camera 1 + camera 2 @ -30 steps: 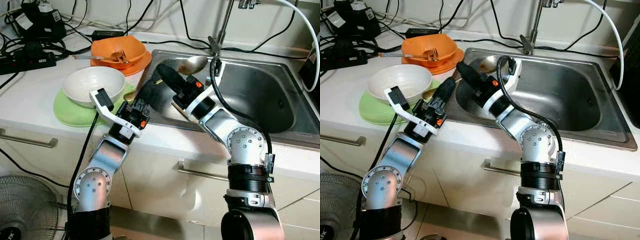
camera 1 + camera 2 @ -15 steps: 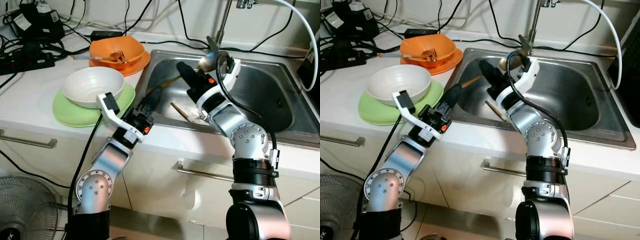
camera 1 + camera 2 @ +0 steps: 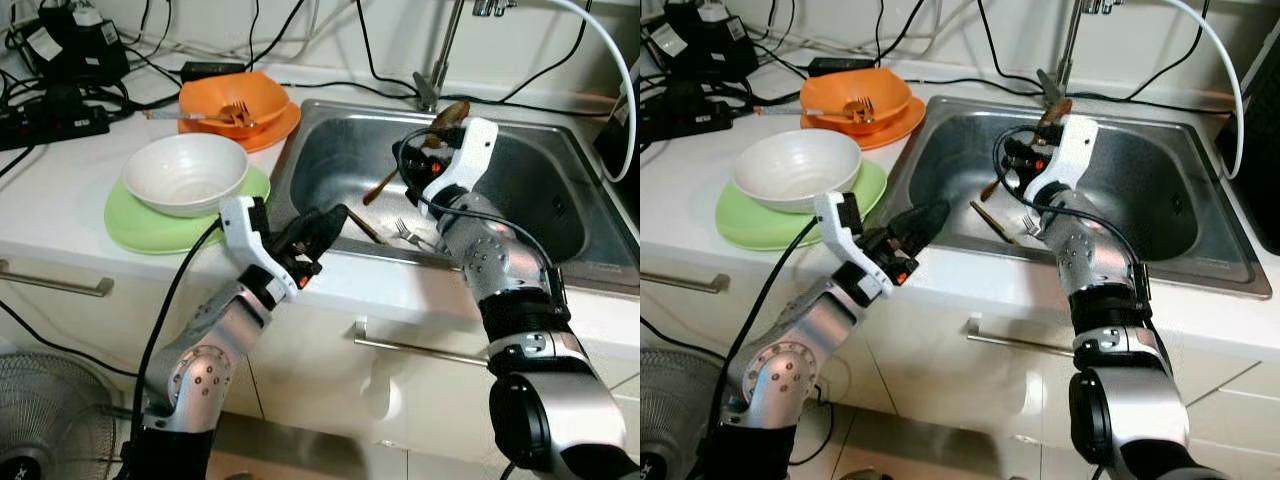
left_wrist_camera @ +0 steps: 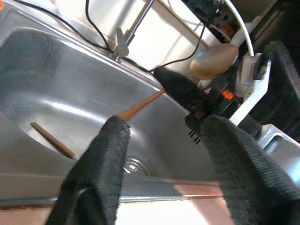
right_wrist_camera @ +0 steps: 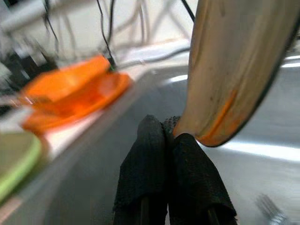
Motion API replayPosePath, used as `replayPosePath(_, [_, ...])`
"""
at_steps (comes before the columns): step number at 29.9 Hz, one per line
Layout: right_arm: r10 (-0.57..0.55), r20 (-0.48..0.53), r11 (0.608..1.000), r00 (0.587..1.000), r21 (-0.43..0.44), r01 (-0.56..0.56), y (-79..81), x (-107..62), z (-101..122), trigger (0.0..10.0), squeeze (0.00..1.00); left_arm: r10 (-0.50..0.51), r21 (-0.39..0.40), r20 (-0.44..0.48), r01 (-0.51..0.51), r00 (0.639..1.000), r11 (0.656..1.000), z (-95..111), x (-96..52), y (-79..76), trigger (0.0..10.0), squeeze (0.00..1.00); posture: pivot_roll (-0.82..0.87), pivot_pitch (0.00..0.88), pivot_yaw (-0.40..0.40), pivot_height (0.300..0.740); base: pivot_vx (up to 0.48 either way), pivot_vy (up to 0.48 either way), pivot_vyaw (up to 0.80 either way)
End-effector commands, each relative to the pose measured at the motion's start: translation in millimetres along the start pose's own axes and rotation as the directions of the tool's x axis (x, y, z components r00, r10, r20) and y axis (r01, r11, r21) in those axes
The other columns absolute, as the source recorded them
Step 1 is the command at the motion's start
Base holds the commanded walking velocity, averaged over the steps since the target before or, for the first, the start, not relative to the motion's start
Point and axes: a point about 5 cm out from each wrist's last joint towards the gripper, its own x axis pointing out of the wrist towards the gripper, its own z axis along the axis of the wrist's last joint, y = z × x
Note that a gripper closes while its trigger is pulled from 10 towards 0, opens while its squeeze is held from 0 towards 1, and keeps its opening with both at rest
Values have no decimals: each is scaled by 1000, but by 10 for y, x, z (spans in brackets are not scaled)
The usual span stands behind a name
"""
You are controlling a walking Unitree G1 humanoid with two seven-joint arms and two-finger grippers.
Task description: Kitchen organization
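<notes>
Along the back of the scene runs a pale wall, and below it a long white desk [image 3: 60, 215] carries everything. Under the desk front are white cupboard doors with metal bar handles [image 3: 55, 283], and low at the left stands a round grey fan [image 3: 45, 420] on the floor.

Set into the desk is a large rectangular stainless steel sink [image 3: 560, 215], with a metal tap [image 3: 437, 75] behind it and a white hose [image 3: 610, 60] curving over its right side. On the sink floor lie a thin wooden stick [image 3: 365, 227] and a small metal fork [image 3: 408, 235], near each other.

To the left of the sink, a round light green plate [image 3: 135, 225] lies on the desk and a white ceramic bowl [image 3: 185, 173] stands on it. Behind them an orange bowl [image 3: 238, 98] sits on an orange plate, with a metal fork resting inside. Black cables and a black power strip [image 3: 55, 120] lie at the back left corner.

Above the sink, the right tool [image 3: 415, 172] is closed on a long metal spoon [image 3: 440, 125], which it holds near the bowl end; the handle slopes down toward the sink floor without clearly touching it. The left tool [image 3: 325, 225] is over the front left rim of the sink, its two black fingers [image 4: 101, 164] spread apart and holding nothing.
</notes>
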Motion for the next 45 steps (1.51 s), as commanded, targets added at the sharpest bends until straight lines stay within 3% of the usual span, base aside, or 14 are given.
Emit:
replayPosePath(1, [-5,-17,996,1000,-85,3,-48,23,16,0,0,25,75,-15,-24,1000,997,-13,-17,5,10000,1000,-24,44,13,740,0,0,0])
replayPosePath(7, [-63,-78,961,995,-275,39,-226,19,-20,0,0,40,229,-65,-24,997,973,-26,-36,-6,10000,1000,-5,49,23,740,0,0,0])
replayPosePath(9, [-71,-82,955,994,-292,44,-252,17,-17,0,0,45,237,-67,-28,997,971,-24,-40,-1,10000,1000,-4,49,24,740,0,0,0])
replayPosePath(12, [-143,-102,910,985,-405,90,-394,-15,5,0,0,60,276,-80,-36,995,961,-13,-72,29,10000,1000,10,53,35,740,0,0,0])
replayPosePath(14, [-161,-112,897,981,-431,98,-429,-26,2,0,0,64,286,-84,-38,994,957,-13,-83,39,10000,1000,12,54,38,740,0,0,0])
replayPosePath(15, [-187,-133,868,973,-487,101,-487,-47,-7,3961,0,73,299,-91,-43,993,953,-18,-103,56,10000,718,17,56,45,740,0,0,0])
replayPosePath(16, [-187,-133,868,973,-487,101,-487,-47,-7,3961,0,73,299,-91,-43,993,953,-18,-103,56,10000,718,17,56,45,740,0,0,0])
replayPosePath(17, [-193,-143,857,971,-507,96,-502,-53,-12,4824,0,74,301,-93,-43,993,953,-20,-109,58,10000,463,17,57,46,740,0,0,0])
replayPosePath(18, [-199,-172,836,965,-544,76,-522,-63,-33,10000,0,72,306,-103,-37,992,951,-24,-116,60,10000,0,17,58,50,740,0,0,0])
replayPosePath(36, [-149,-407,779,901,-610,-147,-508,-127,-320,10000,0,52,327,-166,5,985,945,-11,-147,79,10000,0,25,62,61,740,0,0,0])
replayPosePath(45, [-112,-473,788,874,-578,-212,-436,-141,-472,10000,0,55,324,-178,5,983,946,-51,-164,63,10000,0,27,59,54,740,0,0,0])
